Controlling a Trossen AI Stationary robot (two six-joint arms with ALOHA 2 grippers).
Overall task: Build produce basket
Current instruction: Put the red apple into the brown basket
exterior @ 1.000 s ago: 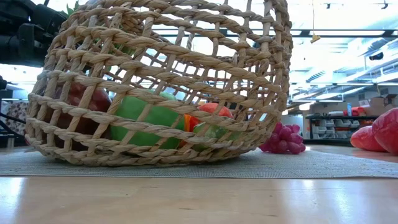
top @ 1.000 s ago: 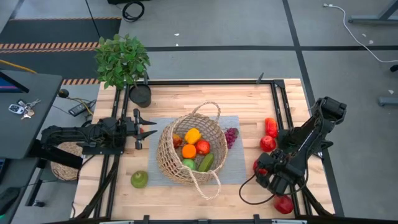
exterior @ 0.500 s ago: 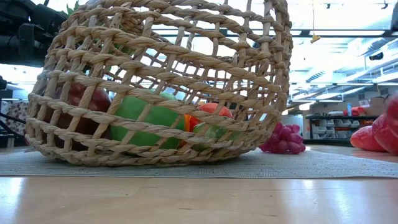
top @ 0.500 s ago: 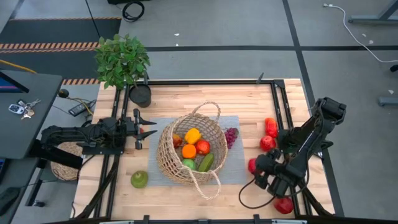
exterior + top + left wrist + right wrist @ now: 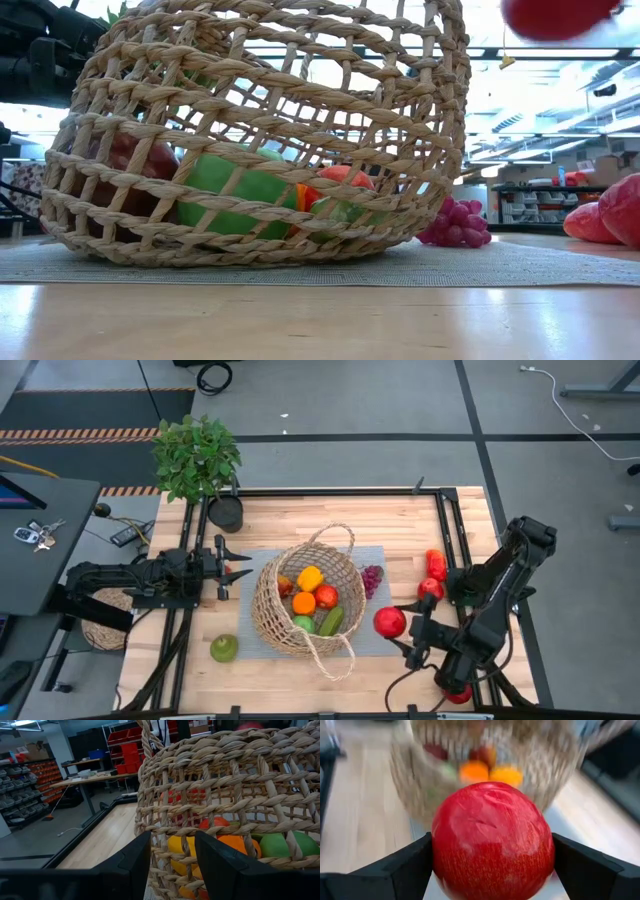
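The right claw grips a red apple between its fingers, lifted above the counter, just right of the basket. The left claw, part open and holding nothing, waits beside the basket's left wall.

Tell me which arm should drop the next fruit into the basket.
Right. Its claw already holds a red apple lifted beside the basket, on the side nearest that arm. The left claw is part open and empty against the basket's far wall.
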